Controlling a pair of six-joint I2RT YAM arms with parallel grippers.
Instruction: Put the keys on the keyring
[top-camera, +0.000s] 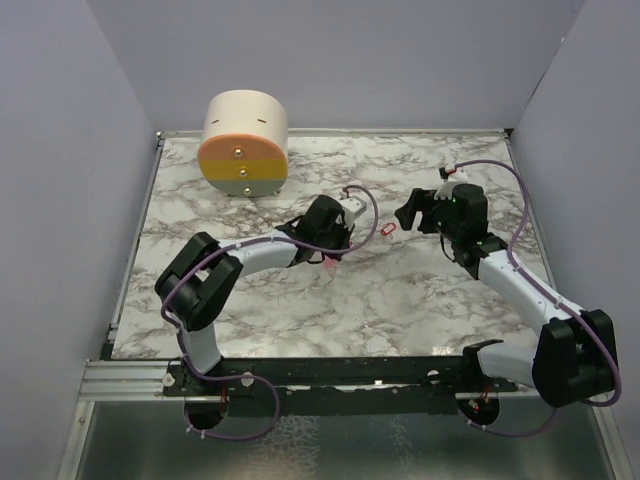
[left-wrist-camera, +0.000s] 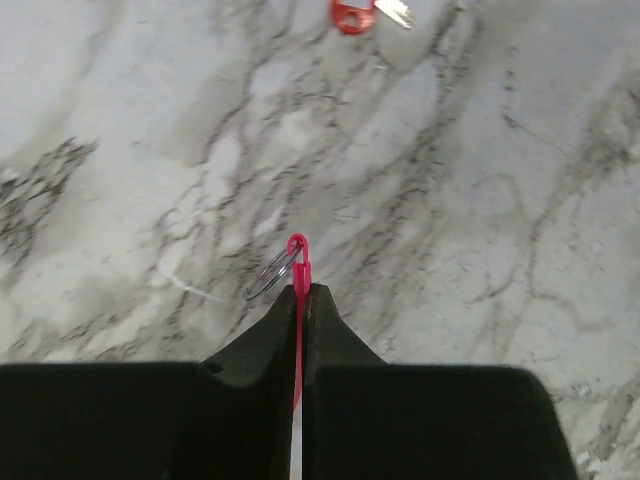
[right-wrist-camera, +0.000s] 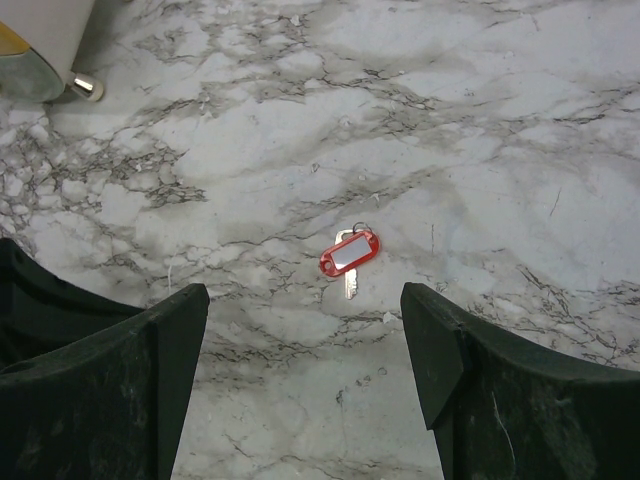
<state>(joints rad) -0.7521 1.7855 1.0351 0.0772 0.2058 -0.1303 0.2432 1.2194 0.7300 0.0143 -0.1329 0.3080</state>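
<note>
The keys, a tiny flat red tag with a pale window and a small silver blade showing from under it, lie flat on the white, grey-veined marble desk. They sit near its middle, a little toward the right edge, and nothing touches them. In the overhead view the keys lie between the two arms.

The keyring, a thin dark metal ring hooked through the looped end of a slim bright-pink strip, is off toward the left edge from the keys. The left tool has its two black fingers pressed together on the strip, which runs up the seam between them. The loop and the ring stick out just past the fingertips. Whether the ring touches the desk cannot be told.

The right tool hangs above the desk on the keys' right-edge side with its fingers spread wide and nothing between them. In its own camera the keys lie beyond the fingertips, in line with the gap.

Well apart, near the far left corner, a cream drum lies on its side, with an orange and yellow face and small brass studs.
</note>
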